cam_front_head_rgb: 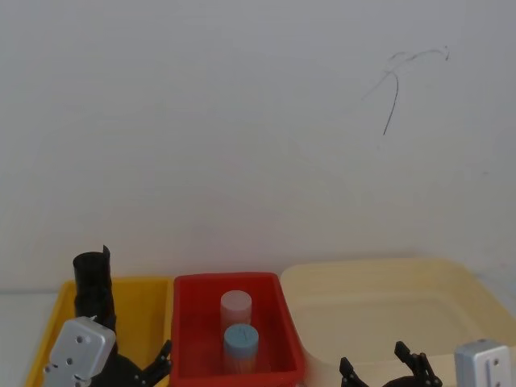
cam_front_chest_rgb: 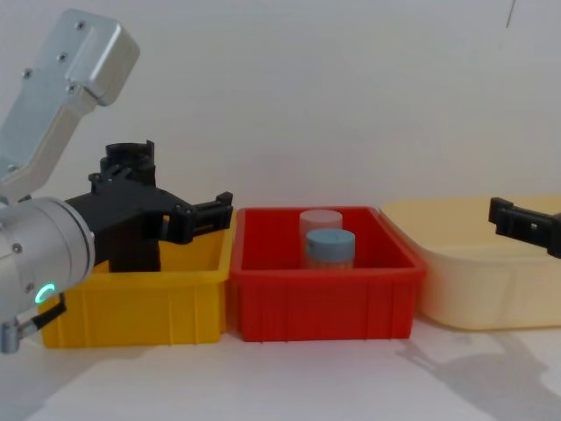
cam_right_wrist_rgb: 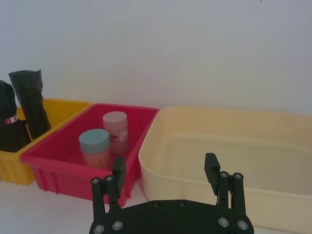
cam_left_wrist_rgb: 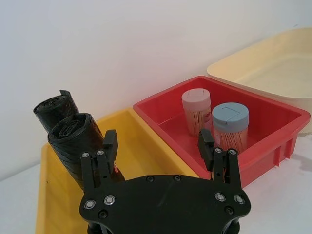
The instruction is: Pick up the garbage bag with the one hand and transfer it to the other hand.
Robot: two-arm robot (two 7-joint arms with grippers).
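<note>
Two black rolls stand in the yellow bin (cam_left_wrist_rgb: 141,141). The nearer roll, with a small red mark low on its side, is the garbage bag (cam_left_wrist_rgb: 73,141); the right wrist view has it at its edge (cam_right_wrist_rgb: 7,122). Behind it leans a plain black roll (cam_left_wrist_rgb: 51,107), which rises at the bin's back (cam_front_head_rgb: 91,278). My left gripper (cam_left_wrist_rgb: 158,146) hovers open over the yellow bin, one finger (cam_left_wrist_rgb: 109,146) close beside the garbage bag, nothing held. Over the cream tub's near side, my right gripper (cam_right_wrist_rgb: 165,168) hangs open and empty, low in the head view (cam_front_head_rgb: 372,359).
A red bin (cam_front_head_rgb: 193,322) in the middle holds two lidded toothpick jars, one pink (cam_front_head_rgb: 235,305) and one blue (cam_front_head_rgb: 240,339). A large cream tub (cam_front_head_rgb: 363,274) stands on the right. All three containers sit side by side against a white wall.
</note>
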